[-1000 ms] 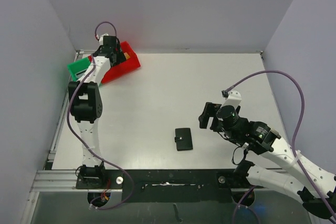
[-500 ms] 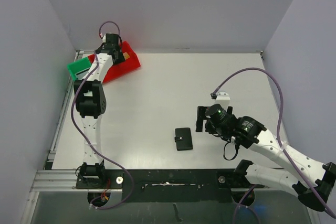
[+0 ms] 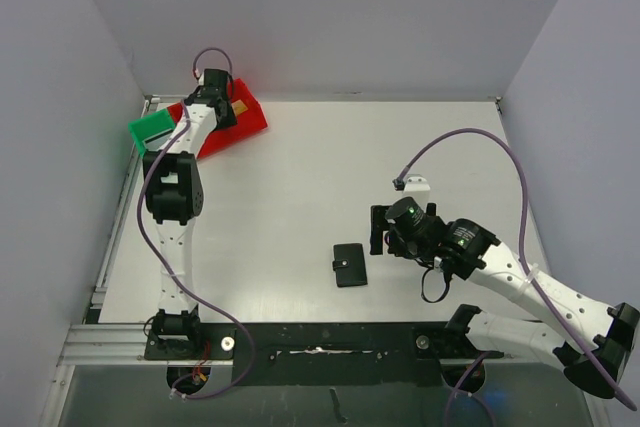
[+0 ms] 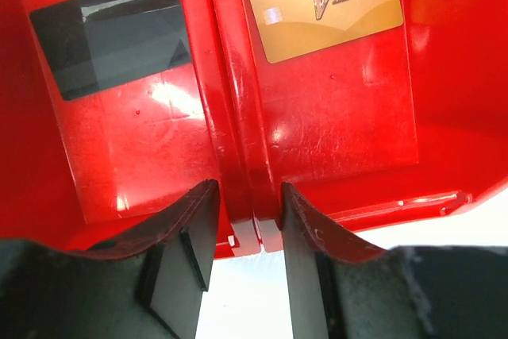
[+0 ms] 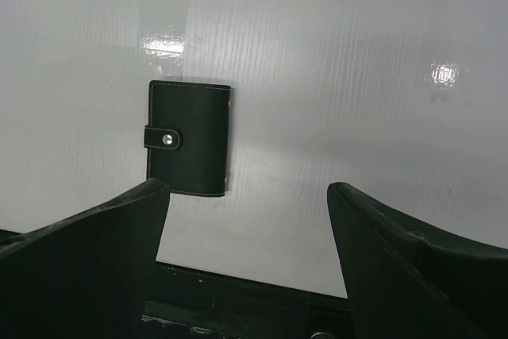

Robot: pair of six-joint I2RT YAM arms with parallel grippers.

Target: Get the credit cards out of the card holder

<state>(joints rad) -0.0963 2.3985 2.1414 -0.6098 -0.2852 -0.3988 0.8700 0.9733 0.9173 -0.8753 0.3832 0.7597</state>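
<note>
**Right claw** (image 5: 248, 188): spread wide and empty, hovering above the bench (image 5: 357, 53). The card holder (image 5: 190, 139) lies flat on the bench ahead of this claw, toward the finger at the left of the wrist view and clear of both fingers. It is folded shut with its snap tab (image 5: 164, 139) fastened. No card shows at its edges.

**Left claw** (image 4: 248, 196): at the red bin (image 4: 341, 125), well apart from the holder. Its 2 fingers straddle the bin's divider (image 4: 238, 101) and sit close against each side. Whether they clamp it cannot be told. Ahead of the claw, a gold VIP card (image 4: 321, 7) lies in the compartment right of the divider. A black card (image 4: 111, 33) lies in the left compartment. A green bin (image 3: 150, 129) sits just beside the red one.

**Risks noted**
1. The holder is thin and flat on a glossy bench. A descending right claw could skid off its edges or push it away rather than pinch it.
2. The tab is fastened, so lifting the holder alone frees nothing. Opening it probably needs 2 claws, and the left one is far off.
3. If the left claw is clamped on the divider, any retreat could drag or tip the red bin and spill the 2 cards.
</note>
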